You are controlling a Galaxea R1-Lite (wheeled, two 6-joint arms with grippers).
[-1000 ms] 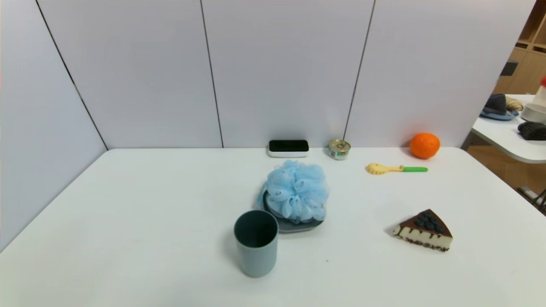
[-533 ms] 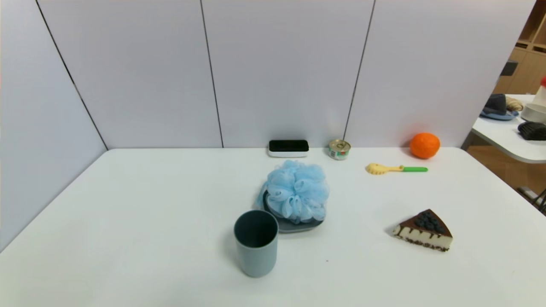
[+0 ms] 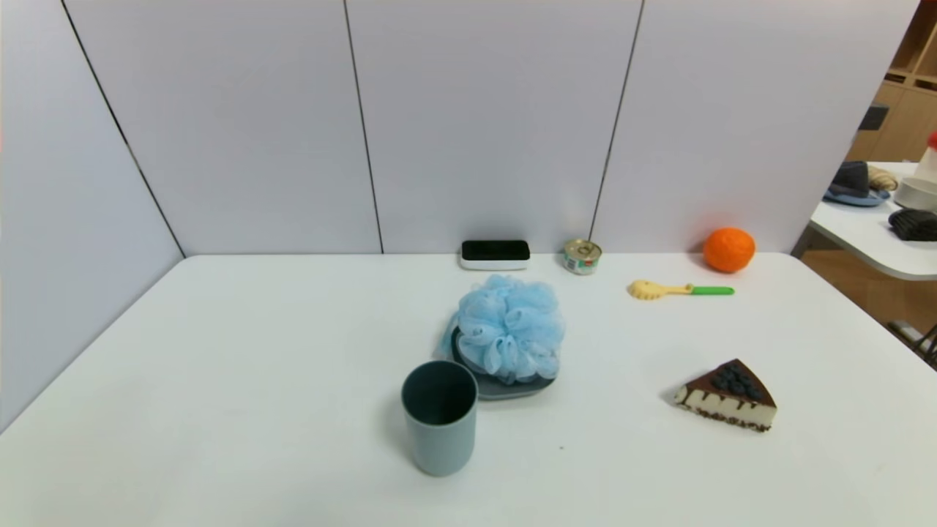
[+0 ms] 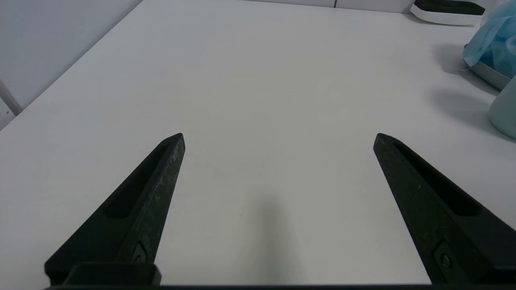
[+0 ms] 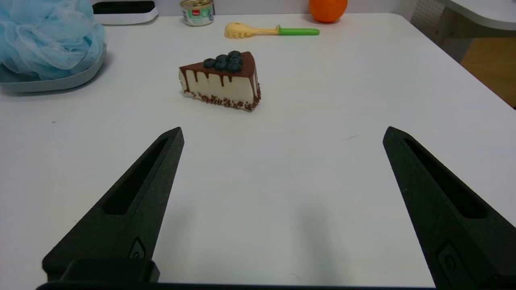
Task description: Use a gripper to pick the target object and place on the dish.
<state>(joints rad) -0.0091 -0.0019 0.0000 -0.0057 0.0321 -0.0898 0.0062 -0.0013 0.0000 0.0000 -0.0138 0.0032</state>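
Tin (image 5: 198, 13): green-and-white label, red mark, lettering too small to read. Left hand (image 4: 279, 139) and right hand (image 5: 284, 131): wide, holding nothing, above desk (image 3: 293, 329). Bath pouf (image 3: 510, 329): blue, on dish (image 3: 505, 390).

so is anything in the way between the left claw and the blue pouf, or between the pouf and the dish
The grey-blue plastic cup stands in front of the fluffy light-blue mesh pouf, partly on the left claw's side. Nothing visible separates pouf and shallow grey-blue dish; it rests there.

Pale panelled walls (image 3: 498, 124), brown floor (image 3: 849, 289)
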